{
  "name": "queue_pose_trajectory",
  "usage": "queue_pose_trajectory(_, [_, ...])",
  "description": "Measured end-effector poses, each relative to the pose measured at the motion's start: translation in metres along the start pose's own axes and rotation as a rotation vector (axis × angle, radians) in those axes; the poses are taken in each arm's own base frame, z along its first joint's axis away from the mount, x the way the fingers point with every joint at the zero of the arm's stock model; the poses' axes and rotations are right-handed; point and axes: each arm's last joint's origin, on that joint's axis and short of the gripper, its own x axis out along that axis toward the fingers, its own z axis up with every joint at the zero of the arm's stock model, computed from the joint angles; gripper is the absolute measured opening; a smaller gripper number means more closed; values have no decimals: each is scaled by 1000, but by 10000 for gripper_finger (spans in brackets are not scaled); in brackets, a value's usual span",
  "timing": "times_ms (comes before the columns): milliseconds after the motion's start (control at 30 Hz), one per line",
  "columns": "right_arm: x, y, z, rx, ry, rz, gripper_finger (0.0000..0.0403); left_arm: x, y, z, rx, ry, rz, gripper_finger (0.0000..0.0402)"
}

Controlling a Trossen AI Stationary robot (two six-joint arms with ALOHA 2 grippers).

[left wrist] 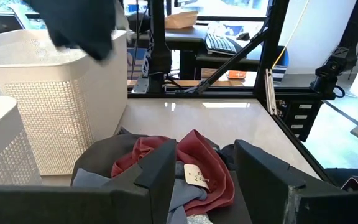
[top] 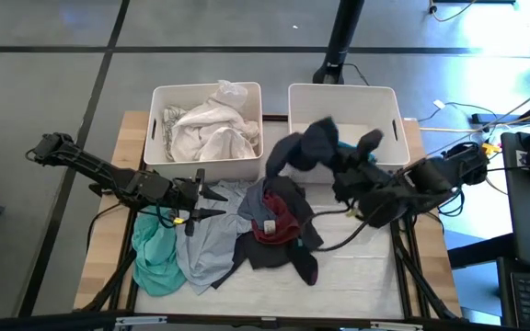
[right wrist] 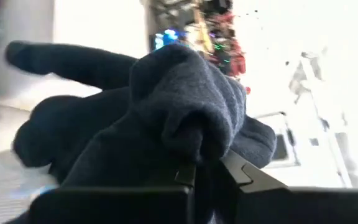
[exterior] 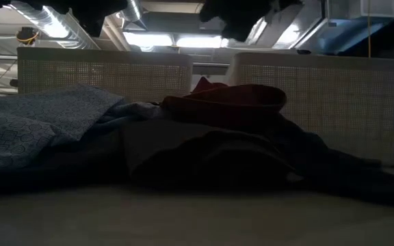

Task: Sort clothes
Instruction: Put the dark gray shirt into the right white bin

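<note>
Right gripper [top: 346, 175] up over the front rim of the right bin [top: 392, 101]; jaws clamped on a dark navy garment [top: 313, 144], which hangs bunched in the air betw. the two bins and partly over the right one; close up the cloth [right wrist: 166, 112] folds over the jaws. Left gripper [top: 212, 202] low over the desk [top: 357, 271] w/ jaws part open, holding nothing, tips just above the pale grey-blue cloth [top: 205, 248]. Rest of pile on desk in front of the bins: teal garment [top: 155, 257] at left edge, dark red one [top: 279, 221] atop a black one [top: 293, 253] in the middle. Left bin [top: 155, 119] holds white clothes [top: 210, 129].
</note>
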Motion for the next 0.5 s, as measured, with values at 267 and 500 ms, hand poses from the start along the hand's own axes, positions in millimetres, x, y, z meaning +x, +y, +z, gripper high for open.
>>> queue_pose_trajectory(267, [20, -40, -25, 24, 132, -74, 23, 0, 0, 0, 0, 0, 0, 153])
queue_pose_trajectory(500, [55, -51, -59, 24, 310, 4, 24, 0, 0, 0, 0, 0, 0, 153])
